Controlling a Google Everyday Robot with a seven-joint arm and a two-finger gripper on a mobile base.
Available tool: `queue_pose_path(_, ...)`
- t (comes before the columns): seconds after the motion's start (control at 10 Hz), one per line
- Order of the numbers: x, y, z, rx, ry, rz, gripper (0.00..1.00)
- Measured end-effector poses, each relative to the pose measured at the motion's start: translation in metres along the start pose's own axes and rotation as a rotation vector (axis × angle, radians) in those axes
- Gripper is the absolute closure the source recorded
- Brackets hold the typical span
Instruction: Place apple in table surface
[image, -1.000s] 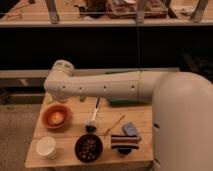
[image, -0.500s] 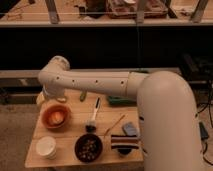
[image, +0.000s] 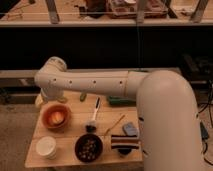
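We see a light wooden table (image: 65, 142). Over its ten o'clock corner hangs the robot's end effector (image: 49, 96), fingers spread and empty. The round apple (image: 57, 117) rests inside an orange bowl (image: 45, 120), near the end effector's six o'clock.

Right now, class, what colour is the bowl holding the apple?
The bowl is orange, clearest in the camera view; the gripper hangs just behind it.

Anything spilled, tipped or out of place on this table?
Nothing stands out. The apple sits inside the orange bowl, the white cup stands upright, and the dark bowl has nothing scattered around it. The end effector hangs just behind the orange bowl, at the far left corner of the table surface.
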Motion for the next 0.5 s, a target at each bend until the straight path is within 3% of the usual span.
queue_pose_path(0.1, -0.002, -0.002, 0.002, -0.005, -0.004, 0.01, 0.2)
queue_pose_path(0.5, -0.014, -0.016, 0.044, -0.054, -0.065, 0.026, 0.2)
